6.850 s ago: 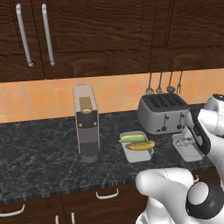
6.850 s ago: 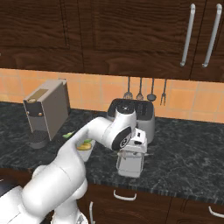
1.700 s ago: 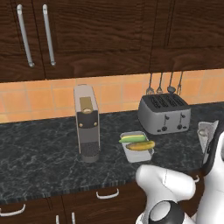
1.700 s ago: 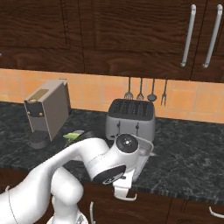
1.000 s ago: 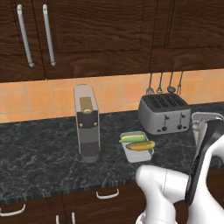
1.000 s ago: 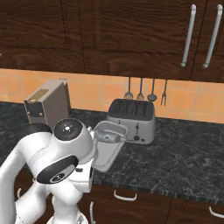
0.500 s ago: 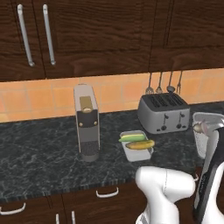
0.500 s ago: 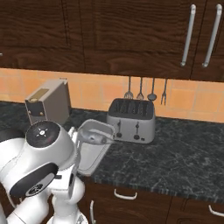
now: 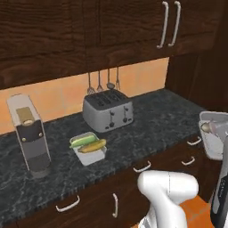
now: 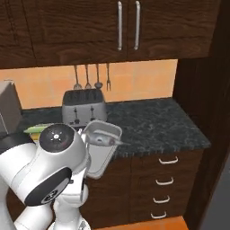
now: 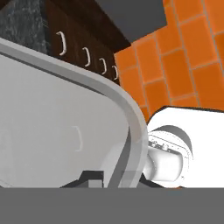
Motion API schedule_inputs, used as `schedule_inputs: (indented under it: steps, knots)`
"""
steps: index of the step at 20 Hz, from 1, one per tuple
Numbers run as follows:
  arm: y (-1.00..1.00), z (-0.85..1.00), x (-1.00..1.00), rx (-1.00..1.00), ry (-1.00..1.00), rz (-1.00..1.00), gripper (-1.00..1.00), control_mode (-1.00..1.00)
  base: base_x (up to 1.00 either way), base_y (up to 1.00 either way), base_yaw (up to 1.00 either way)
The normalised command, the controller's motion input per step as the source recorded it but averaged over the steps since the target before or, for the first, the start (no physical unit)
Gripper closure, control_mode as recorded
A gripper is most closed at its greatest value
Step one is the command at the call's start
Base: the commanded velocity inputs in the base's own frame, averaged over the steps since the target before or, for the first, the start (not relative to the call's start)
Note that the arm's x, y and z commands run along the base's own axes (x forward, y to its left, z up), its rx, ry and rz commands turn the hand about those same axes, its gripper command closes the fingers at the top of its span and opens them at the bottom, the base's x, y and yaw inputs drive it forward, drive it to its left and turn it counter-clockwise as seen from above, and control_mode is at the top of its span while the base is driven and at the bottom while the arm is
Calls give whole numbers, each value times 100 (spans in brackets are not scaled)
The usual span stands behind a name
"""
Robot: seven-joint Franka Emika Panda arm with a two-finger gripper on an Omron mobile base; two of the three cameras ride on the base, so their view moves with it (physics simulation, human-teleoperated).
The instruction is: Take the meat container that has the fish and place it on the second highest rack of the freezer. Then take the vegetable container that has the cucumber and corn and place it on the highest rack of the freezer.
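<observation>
The meat container (image 10: 102, 146), a clear grey tray, hangs tilted off the counter's front edge, beside my white arm. The small fish (image 10: 103, 140) lies inside it. In the left base view the same container (image 9: 213, 143) shows at the right edge. My gripper (image 11: 109, 178) is shut on its rim, and the tray wall (image 11: 61, 127) looms close in the hand view. The vegetable container (image 9: 89, 150) with the green cucumber (image 9: 83, 141) and yellow corn (image 9: 93, 146) rests on the dark counter (image 9: 151, 120). A grey strip (image 10: 221, 202) at the lower right may be the freezer; its racks are out of view.
A silver toaster (image 9: 108, 111) stands against the orange backsplash, utensils (image 9: 103, 81) hanging above it. A coffee machine (image 9: 28, 133) stands at the left. Dark wall cabinets (image 10: 112, 27) hang overhead. A tall dark panel (image 10: 202, 72) closes the counter's right end, drawers (image 10: 164, 182) below.
The whole picture has slid left, so the base has moved or turned to the right. The meat container stays in my gripper. The vegetable container has not moved on the counter.
</observation>
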Motion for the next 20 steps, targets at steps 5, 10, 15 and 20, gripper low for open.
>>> schedule_inputs:
  steps: [5,10,15,20]
  knots:
    - [0,0,0,0,0,0,100,100,-5,-10,-90]
    - [0,0,0,0,0,0,100,100,0,-37,-85]
    - [0,0,0,0,0,0,100,100,0,-51,-77]
    - [0,0,0,0,0,0,100,100,17,-34,-49]
